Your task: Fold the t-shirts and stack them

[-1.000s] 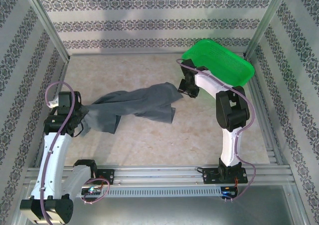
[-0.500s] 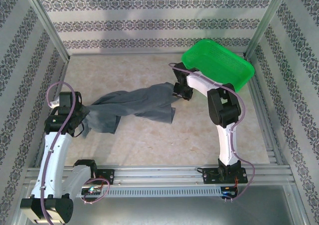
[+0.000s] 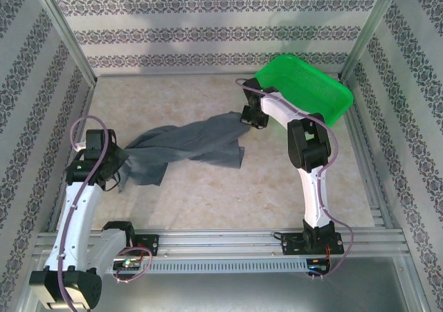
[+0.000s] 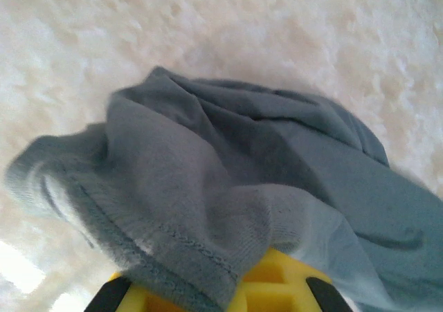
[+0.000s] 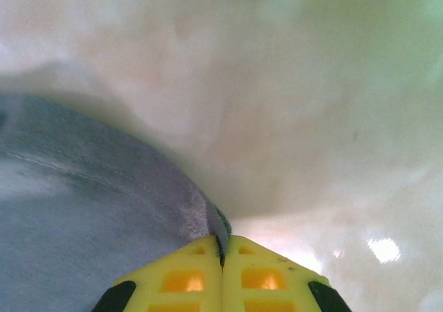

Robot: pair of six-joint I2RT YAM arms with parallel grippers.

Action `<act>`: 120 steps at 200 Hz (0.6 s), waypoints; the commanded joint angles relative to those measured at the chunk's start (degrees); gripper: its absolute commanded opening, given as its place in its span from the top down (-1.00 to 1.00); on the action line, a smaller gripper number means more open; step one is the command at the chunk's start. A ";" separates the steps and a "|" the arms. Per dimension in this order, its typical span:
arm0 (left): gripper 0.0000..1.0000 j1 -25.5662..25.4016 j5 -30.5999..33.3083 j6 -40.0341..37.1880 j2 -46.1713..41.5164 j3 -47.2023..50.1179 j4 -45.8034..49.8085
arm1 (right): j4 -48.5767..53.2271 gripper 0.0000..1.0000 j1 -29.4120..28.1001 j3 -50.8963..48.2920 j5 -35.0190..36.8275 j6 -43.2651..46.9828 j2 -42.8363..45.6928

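A dark slate-grey t-shirt [image 3: 187, 144] lies stretched across the middle of the table between the two arms. My left gripper [image 3: 116, 161] is shut on its left end; in the left wrist view the bunched hem of the t-shirt [image 4: 208, 208] drapes over my yellow fingers [image 4: 277, 284]. My right gripper [image 3: 243, 116] is shut on the shirt's right edge. In the right wrist view the yellow fingertips [image 5: 201, 270] meet with a thin fold of the t-shirt [image 5: 97, 208] pinched between them.
A green mesh basket [image 3: 304, 90] stands tilted at the back right, close behind the right arm. The patterned walls and metal frame posts [image 3: 69, 42] enclose the table. Beige tabletop [image 3: 208, 194] lies bare in front of the shirt.
My right gripper moved left onto the shirt's right edge and shut on it. The left gripper kept its hold and shifted slightly right.
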State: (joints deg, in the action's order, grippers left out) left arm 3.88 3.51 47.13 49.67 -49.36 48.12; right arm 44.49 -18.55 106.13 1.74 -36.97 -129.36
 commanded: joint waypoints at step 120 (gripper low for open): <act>1.00 -0.81 -31.88 12.60 9.21 10.86 -33.79 | 1.35 1.00 15.02 12.82 2.97 5.69 -0.54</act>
State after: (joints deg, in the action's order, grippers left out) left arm 3.70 -24.49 55.35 58.50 -39.79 22.94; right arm 45.93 -3.51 120.16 3.07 -31.48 -132.94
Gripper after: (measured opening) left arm 0.054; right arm 0.056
